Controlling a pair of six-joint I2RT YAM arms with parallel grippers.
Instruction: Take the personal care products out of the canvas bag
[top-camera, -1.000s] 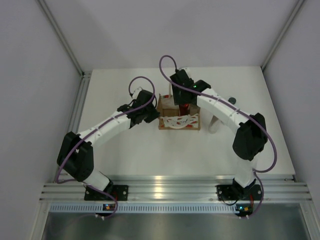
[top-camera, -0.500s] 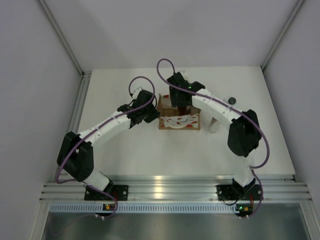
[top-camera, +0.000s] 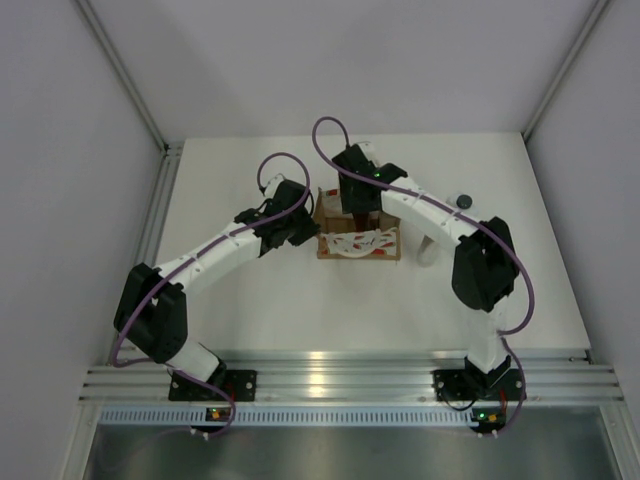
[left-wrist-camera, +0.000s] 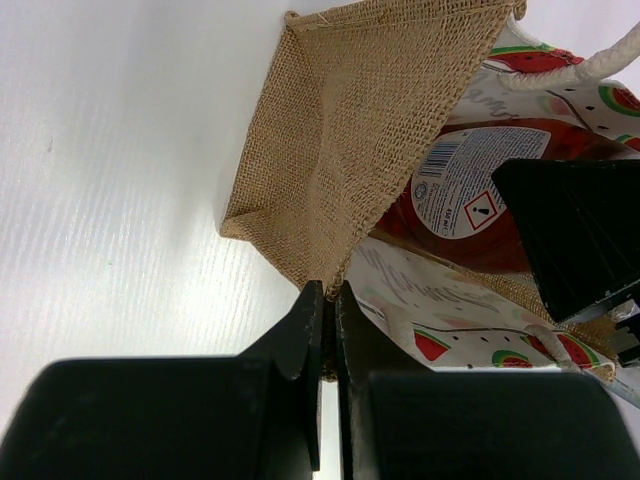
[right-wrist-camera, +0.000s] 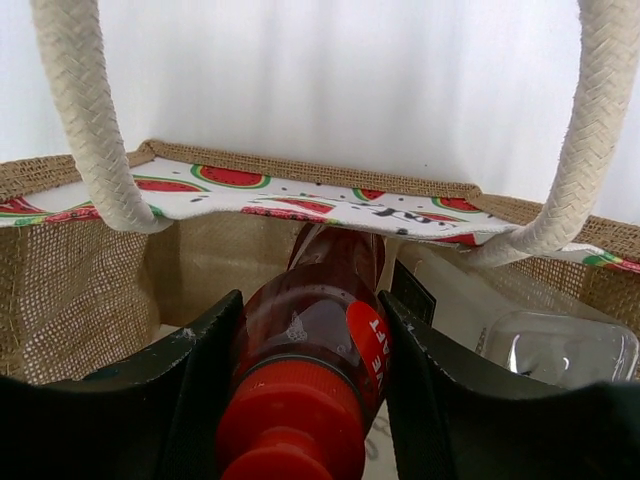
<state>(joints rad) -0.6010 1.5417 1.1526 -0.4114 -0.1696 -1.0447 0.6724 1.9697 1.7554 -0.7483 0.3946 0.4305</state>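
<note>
Item: red bottle (right-wrist-camera: 310, 330) upright inside canvas bag (right-wrist-camera: 90, 290), not yet out | my right gripper (right-wrist-camera: 308, 312): over the last second it edged left over the bag, fingers now narrowed against both sides of the bottle | my left gripper (left-wrist-camera: 328, 292): clamped on the bag's edge, steadying | judgement: grasp set, lift due.

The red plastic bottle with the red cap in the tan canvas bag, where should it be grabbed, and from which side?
I'd grip the red plastic bottle on its shoulder just below the red cap, coming through the tan canvas bag's open top between the white rope handles. Its cap points at the opening, and fabric walls block its sides.
</note>
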